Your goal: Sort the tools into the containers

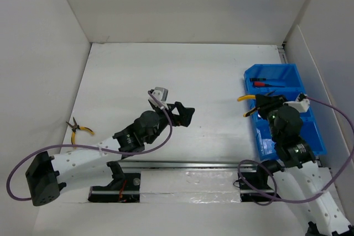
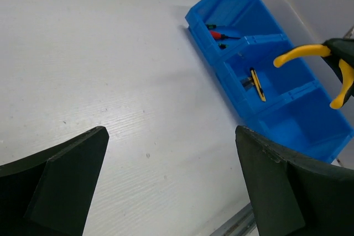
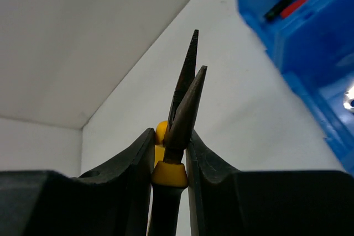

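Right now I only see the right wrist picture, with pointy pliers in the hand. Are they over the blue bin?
Observer: Just about. From above, the right hand holds the pliers over the bin's left wall, and the yellow handles stick out over the table.
Kid: Are any tools not sorted yet?
Observer: Yes, a second pliers lies on the table, far over by the left arm.
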Robot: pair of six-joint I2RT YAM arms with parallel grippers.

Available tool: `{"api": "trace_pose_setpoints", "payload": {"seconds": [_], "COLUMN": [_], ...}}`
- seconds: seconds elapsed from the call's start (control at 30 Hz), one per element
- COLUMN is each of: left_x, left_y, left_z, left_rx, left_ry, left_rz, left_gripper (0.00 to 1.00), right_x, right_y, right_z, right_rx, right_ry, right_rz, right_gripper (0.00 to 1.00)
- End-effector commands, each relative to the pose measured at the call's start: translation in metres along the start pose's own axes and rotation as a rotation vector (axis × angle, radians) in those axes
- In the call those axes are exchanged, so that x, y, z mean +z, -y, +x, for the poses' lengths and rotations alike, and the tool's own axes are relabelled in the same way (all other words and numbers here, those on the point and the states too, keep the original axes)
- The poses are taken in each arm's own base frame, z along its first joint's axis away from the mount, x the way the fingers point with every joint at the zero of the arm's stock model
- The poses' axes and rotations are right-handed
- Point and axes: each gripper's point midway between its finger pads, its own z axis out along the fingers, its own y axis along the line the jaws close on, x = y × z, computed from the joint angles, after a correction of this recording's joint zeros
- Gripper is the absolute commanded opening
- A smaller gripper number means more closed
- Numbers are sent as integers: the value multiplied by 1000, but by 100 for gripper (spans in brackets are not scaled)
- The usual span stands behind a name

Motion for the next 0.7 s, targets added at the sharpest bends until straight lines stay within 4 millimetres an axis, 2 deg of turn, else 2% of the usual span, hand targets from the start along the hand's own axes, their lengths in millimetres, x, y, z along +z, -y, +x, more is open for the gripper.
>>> {"api": "trace_pose_setpoints", "payload": {"seconds": [0.0,0.03,0.07,0.1,0.13,0.17,0.23,0.4,0.67], "left_x": [-14,-16,-18,-20,-23,-24,-29,-38,-56], "left_y": [-4,-6,-10,-11,-11,-15,-14,-29,-37], "left_z": [-24,-24,-20,-20,-21,-15,-15,-6,-23], "left_rx": [-81,-89,-98,-106,-113,-115,-125,-124,-157], "left_ry": [90,93,87,86,91,80,85,84,136], "left_rz": [-21,-25,-37,-36,-33,-38,-18,-46,-52], "left_gripper": [99,99,99,99,99,99,99,99,99], "right_x": [-20,-23,-30,-30,-34,-45,-48,-57,-67], "right_y": [59,65,85,99,103,118,123,119,134], "right_z": [-23,-23,-17,-18,-23,-22,-29,-31,-34], "right_rx": [-7,4,-21,-3,3,-18,13,122,178], "right_ry": [82,78,51,79,96,87,126,142,203], "right_rz": [336,385,485,576,622,706,747,731,892], "right_gripper": [0,0,0,0,0,0,0,0,0]}}
